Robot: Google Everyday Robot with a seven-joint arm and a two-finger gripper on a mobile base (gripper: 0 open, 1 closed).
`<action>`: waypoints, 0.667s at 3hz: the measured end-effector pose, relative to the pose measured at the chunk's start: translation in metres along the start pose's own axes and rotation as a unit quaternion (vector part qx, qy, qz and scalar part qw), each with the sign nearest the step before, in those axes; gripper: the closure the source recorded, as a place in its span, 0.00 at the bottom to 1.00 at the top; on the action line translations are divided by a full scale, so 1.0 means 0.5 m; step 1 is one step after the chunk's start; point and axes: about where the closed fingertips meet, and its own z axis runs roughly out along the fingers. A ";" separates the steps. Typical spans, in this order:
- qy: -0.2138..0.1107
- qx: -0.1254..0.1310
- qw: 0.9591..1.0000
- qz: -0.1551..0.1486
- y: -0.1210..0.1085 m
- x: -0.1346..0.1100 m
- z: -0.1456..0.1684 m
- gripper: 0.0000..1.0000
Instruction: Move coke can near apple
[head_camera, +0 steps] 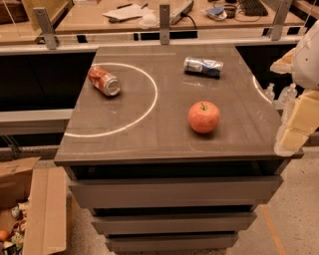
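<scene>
The coke can (104, 80), red-orange with a silver end, lies on its side at the back left of the grey table top (164, 139). The apple (204, 117), round and red-orange with a short dark stem, sits right of the table's middle, well apart from the can. My gripper (293, 130) shows as pale cream blocks at the right edge of the view, beside the table's front right corner. It is to the right of the apple and far from the coke can, and it holds nothing that I can see.
A blue-and-silver can (203, 66) lies on its side at the back of the table, behind the apple. A cardboard box (30, 209) stands on the floor at the lower left. Drawers (174, 191) are below the top. A desk (164, 15) with clutter stands behind.
</scene>
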 end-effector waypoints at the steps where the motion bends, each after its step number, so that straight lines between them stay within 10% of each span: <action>1: -0.001 0.001 1.000 0.000 -0.001 -0.001 -0.001 0.00; 2: -0.017 0.020 0.999 0.036 -0.074 -0.004 0.008 0.00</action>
